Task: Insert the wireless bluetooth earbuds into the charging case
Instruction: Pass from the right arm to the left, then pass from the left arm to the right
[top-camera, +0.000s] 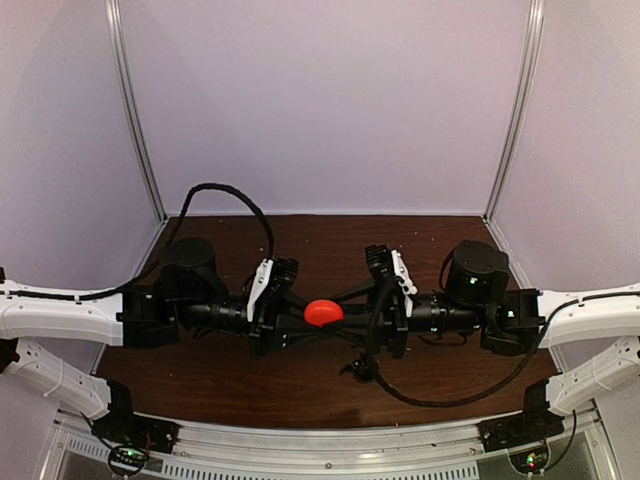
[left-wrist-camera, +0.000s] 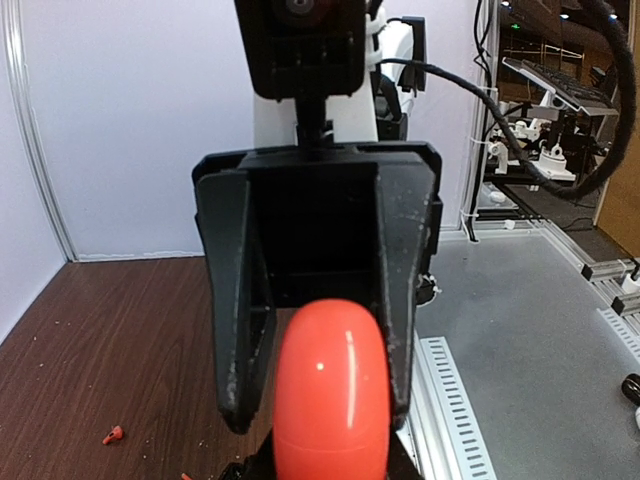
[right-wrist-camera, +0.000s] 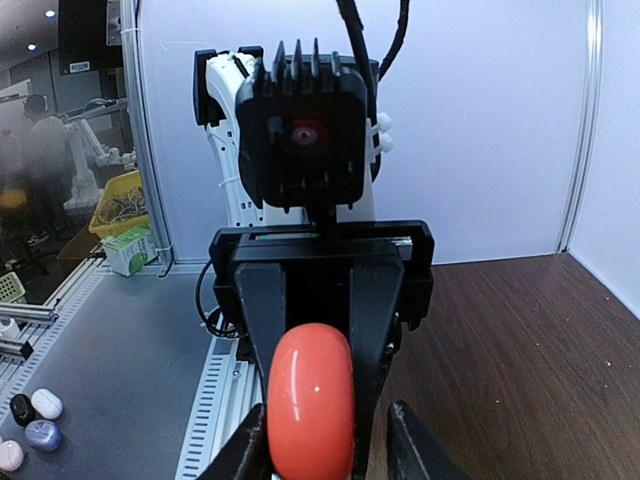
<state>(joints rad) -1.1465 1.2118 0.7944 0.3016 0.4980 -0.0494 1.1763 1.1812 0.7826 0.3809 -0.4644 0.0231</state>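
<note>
Your left gripper is clamped on the closed red-orange charging case, held above the table midway between both arms. Your right gripper straddles that case, slack on one side. One red-orange earbud lies on the table below the case, towards the back wall, out of either gripper's grasp.

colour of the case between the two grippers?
The case is glossy red-orange, no pattern; it shows best in the right wrist view.
</note>
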